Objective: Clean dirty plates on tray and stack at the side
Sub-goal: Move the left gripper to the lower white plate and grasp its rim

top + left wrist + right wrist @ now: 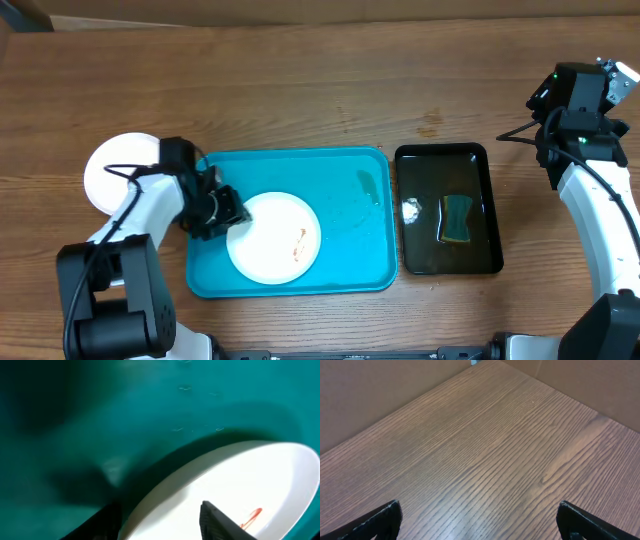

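Observation:
A white plate (275,238) with a small reddish smear (299,243) lies on the turquoise tray (350,180). My left gripper (228,210) is at the plate's left rim. In the left wrist view the plate (240,480) has its rim between the jaws of that gripper (160,515). One finger (215,520) rests on top of the plate and the other is outside and below the edge, with the gripper about half open. Another white plate (115,170) lies on the bare table left of the tray, partly hidden by the left arm. My right gripper (480,515) hangs open over bare wood at the far right.
A glossy black tray (448,160) stands right of the turquoise one and holds a greenish sponge (458,218) in shallow liquid. Water drops sit on the turquoise tray's right part. A cardboard wall runs along the table's back edge.

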Controlling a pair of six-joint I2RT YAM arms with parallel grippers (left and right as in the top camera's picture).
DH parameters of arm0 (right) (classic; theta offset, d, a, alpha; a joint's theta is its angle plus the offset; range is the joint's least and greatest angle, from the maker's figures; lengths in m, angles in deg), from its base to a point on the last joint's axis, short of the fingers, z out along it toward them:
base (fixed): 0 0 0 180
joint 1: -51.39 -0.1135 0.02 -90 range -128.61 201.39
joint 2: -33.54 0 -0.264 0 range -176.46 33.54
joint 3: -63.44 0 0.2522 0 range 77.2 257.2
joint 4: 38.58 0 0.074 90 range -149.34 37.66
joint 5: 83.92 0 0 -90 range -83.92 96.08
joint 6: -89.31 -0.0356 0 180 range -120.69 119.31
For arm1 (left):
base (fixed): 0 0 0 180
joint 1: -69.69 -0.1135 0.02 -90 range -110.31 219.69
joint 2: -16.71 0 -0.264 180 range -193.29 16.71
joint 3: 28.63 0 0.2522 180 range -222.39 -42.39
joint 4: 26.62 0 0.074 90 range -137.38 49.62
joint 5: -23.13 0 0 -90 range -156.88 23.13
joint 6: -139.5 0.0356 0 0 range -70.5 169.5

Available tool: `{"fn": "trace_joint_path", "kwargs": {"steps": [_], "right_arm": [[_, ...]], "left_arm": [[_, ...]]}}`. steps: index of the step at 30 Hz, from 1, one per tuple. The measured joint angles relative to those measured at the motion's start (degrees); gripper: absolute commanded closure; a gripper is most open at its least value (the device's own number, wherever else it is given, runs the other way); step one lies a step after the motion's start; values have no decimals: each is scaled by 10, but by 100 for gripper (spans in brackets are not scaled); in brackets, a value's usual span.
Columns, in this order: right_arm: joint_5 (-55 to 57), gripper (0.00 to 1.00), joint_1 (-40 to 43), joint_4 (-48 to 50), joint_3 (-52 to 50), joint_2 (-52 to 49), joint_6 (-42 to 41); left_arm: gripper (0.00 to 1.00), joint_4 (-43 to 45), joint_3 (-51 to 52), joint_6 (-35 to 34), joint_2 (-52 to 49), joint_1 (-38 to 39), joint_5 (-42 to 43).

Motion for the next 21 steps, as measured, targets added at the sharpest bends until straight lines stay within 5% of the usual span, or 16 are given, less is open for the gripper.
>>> {"fn": "trace_joint_path", "kwargs": {"steps": [9, 21], "right_arm": [[0, 0, 0, 0, 0, 0, 0], [0, 0, 0, 0, 0, 0, 0]], "left_arm": [[43, 103, 32, -16, 16, 105, 50], [59, 87, 20, -2, 17, 193, -59]]}}
